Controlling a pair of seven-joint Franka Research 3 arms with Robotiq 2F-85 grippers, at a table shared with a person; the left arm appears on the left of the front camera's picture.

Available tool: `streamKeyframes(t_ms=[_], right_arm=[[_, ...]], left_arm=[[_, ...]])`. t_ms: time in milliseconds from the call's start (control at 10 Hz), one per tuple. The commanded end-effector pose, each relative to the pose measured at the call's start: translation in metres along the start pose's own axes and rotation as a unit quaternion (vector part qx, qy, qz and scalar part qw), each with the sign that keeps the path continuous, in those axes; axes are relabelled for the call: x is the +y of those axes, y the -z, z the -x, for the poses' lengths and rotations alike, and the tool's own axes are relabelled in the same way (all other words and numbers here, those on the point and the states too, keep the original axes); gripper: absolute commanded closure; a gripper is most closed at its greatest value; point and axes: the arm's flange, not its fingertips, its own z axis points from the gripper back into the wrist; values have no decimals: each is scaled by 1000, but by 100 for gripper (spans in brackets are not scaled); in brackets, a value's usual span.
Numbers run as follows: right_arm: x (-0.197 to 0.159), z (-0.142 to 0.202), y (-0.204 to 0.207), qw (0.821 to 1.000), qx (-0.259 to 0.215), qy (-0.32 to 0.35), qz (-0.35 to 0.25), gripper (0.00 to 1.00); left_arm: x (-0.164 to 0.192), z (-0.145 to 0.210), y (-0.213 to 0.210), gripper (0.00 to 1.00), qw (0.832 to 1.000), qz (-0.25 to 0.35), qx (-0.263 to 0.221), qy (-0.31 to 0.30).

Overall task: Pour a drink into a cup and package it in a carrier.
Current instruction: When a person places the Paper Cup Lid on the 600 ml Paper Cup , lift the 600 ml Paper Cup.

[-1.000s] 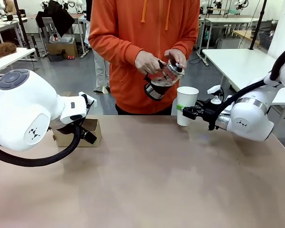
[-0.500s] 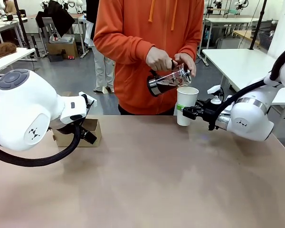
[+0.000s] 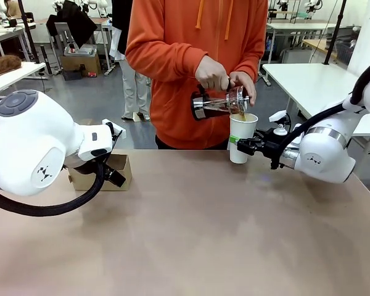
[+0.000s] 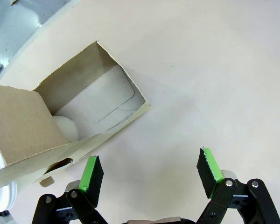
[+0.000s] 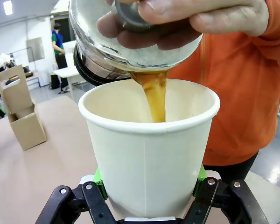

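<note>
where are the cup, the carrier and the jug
cup (image 3: 243, 132), front view, on its bare side wall below the rim
carrier (image 5: 28, 130), right wrist view, on the front wall of the low box
jug (image 3: 217, 106), front view, on its glass body, tipped over the cup

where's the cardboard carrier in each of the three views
front view: carrier at left, near the table's far edge, partly behind the left arm.
left wrist view: carrier upper left, close up, seen from above.
right wrist view: carrier far left, small, left of the cup.
shared landmark: the tan table it stands on.
</note>
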Motion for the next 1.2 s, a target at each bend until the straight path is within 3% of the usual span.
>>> streamKeyframes(t_ms=[0, 1100], right_arm=[[1, -1, 1, 1000, -1, -2, 1, 23], [1, -1, 1, 1000, -1, -2, 1, 23]], left_arm=[[0, 0, 0, 0, 1000, 1, -1, 0], [0, 0, 0, 0, 1000, 1, -1, 0]])
